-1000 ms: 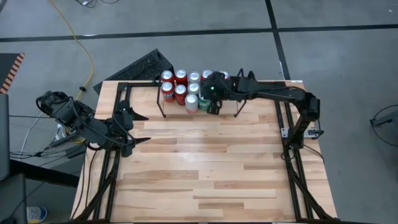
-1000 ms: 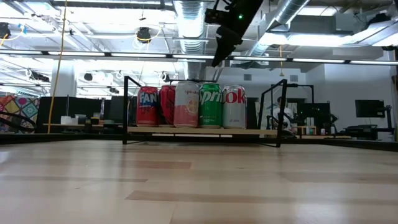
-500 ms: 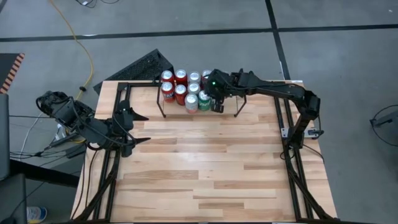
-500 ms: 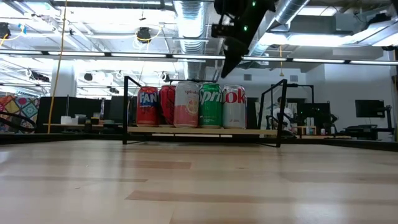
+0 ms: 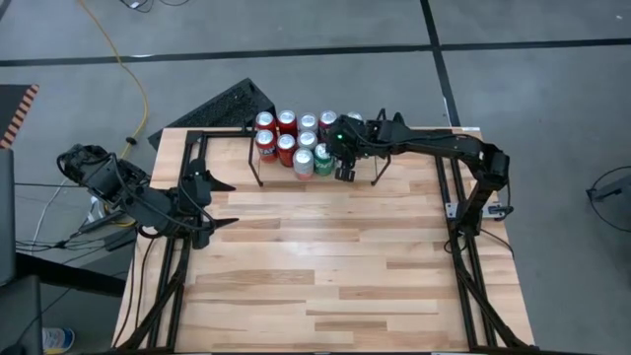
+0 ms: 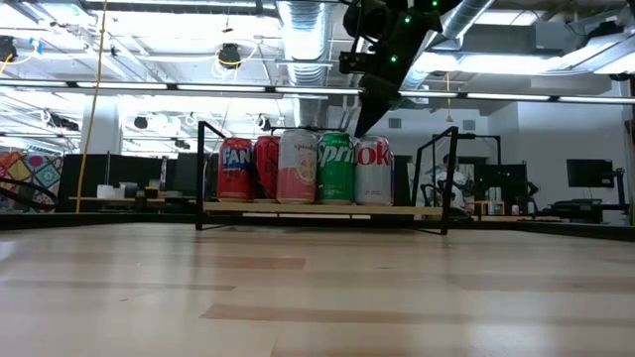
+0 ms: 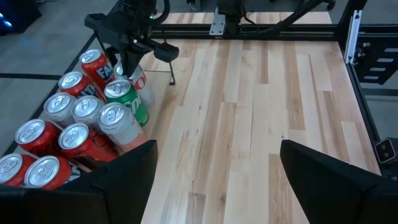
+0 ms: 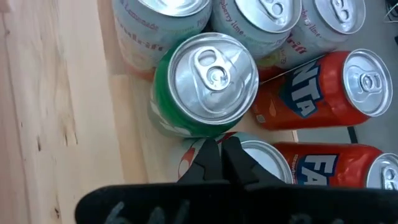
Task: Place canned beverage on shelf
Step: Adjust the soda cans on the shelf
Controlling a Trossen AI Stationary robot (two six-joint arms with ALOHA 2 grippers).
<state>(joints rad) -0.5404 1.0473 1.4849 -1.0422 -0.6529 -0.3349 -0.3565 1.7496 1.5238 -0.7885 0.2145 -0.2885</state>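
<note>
Overhead, right gripper (image 5: 342, 174) hides cans (image 5: 296, 138), shelf (image 5: 258, 170) partly covered

Grey concrete floor (image 5: 552, 89) crossed by dark seams, a yellow cable (image 5: 126, 69) trailing far left; overhead, silver ducts (image 6: 303, 30) and long strip lights (image 6: 179, 89)

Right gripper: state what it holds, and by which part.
Nothing. The right gripper hangs above the cans on the shelf, jaws shut with no can between them.
</note>
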